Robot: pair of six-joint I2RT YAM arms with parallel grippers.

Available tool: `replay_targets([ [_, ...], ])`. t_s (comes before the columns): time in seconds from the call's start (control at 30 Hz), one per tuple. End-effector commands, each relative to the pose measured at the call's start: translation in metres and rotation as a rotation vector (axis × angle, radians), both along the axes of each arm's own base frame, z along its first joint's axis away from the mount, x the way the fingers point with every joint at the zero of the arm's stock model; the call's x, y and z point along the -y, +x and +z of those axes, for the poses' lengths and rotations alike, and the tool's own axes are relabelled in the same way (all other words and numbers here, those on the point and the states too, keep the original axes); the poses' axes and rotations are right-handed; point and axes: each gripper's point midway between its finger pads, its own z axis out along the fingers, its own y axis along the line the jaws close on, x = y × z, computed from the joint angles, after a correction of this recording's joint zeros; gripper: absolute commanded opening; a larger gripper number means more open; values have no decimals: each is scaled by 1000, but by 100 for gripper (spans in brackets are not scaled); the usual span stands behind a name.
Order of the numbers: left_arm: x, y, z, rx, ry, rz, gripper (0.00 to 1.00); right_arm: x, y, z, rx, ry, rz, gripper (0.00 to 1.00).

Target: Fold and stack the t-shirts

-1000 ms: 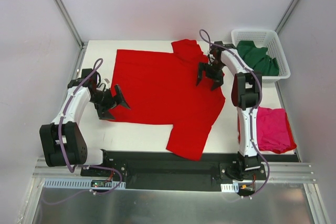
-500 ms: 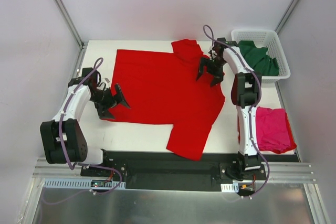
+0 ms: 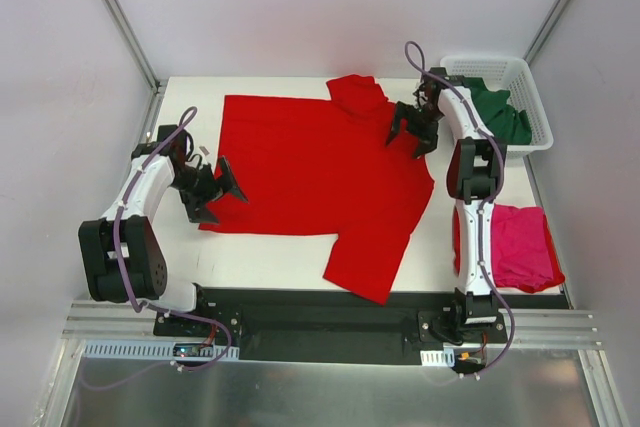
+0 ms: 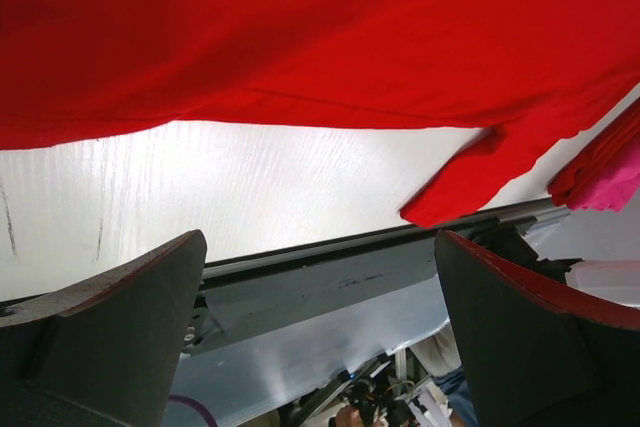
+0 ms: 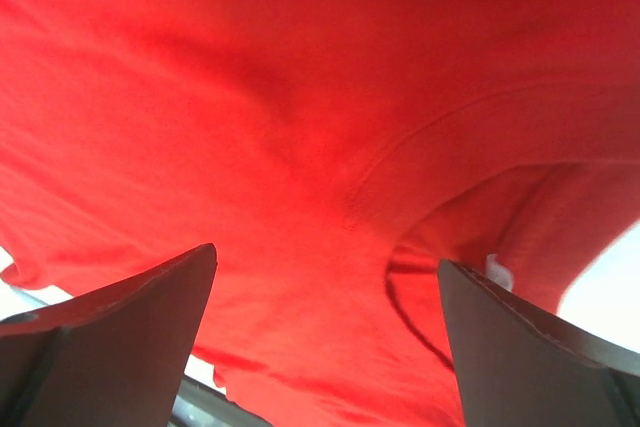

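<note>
A bright red t-shirt lies spread flat over the middle of the white table, its collar toward the right. My left gripper stands open at the shirt's left hem with nothing between its fingers. In the left wrist view the red t-shirt fills the top, above the open left gripper. My right gripper hovers open over the collar area. The right wrist view shows mostly the red t-shirt beyond the open right gripper. A folded magenta-pink t-shirt lies at the right. A dark green t-shirt sits in the basket.
The white lattice basket stands at the back right corner. A red fabric edge shows under the pink t-shirt. White walls with metal posts close in the table at left, back and right. A black rail runs along the near edge.
My right gripper has moved to the right and toward the back, staying open. The red t-shirt's near sleeve lies a little further right. The left gripper has barely shifted.
</note>
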Motion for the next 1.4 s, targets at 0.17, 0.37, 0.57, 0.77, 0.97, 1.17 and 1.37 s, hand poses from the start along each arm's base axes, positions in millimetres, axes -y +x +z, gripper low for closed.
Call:
replay_targets([
  [0.17,-4,6,7,-5,12,25,99,35,23,13,78,-89,-65,96],
  [0.37,-4,2,9,5,14,26,99,41,32,13,114,-102,-67,96],
  [0.57,-2,-12,8,13,13,18,99,38,42,25,176,-90,-55,96],
  [0.77,0,-25,3,8,12,14,99,11,29,77,264,-56,-9,96],
  [0.97,2,-31,2,13,5,2,99,-21,-12,66,175,-55,98,96],
  [1.17,3,-36,0,10,-4,-6,99,-33,-65,62,55,-81,160,96],
  [1.37,4,-40,-2,5,-9,-14,99,-16,-110,56,-34,-161,203,96],
])
